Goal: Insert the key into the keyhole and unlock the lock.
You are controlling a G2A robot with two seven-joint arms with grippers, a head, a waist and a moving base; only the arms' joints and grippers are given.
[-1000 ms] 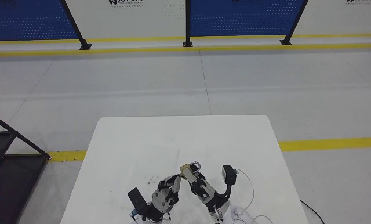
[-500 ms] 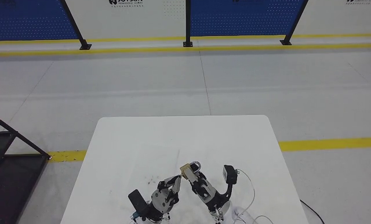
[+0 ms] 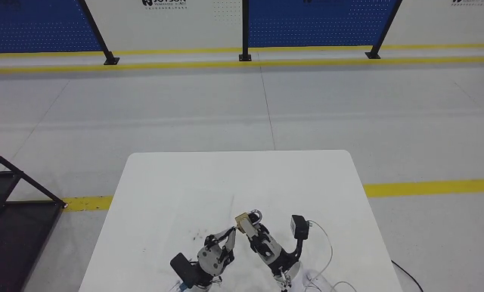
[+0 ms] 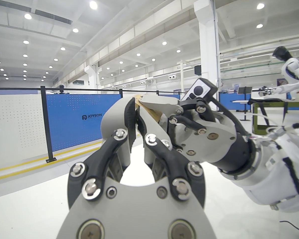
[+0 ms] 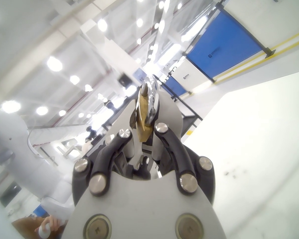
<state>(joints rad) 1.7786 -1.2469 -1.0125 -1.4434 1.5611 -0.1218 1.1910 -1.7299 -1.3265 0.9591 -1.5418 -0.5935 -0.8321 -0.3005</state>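
Lock: you'll find its brass body at the lower centre of the top view, over the white worktop, clamped between the fingers of the right hand, with the silver shackle pointing to the upper right there. Your left hand sits just beside it, to its lower left in the top view, fingertips turned toward the brass, pads closed almost together; what they pinch, if anything, you cannot tell
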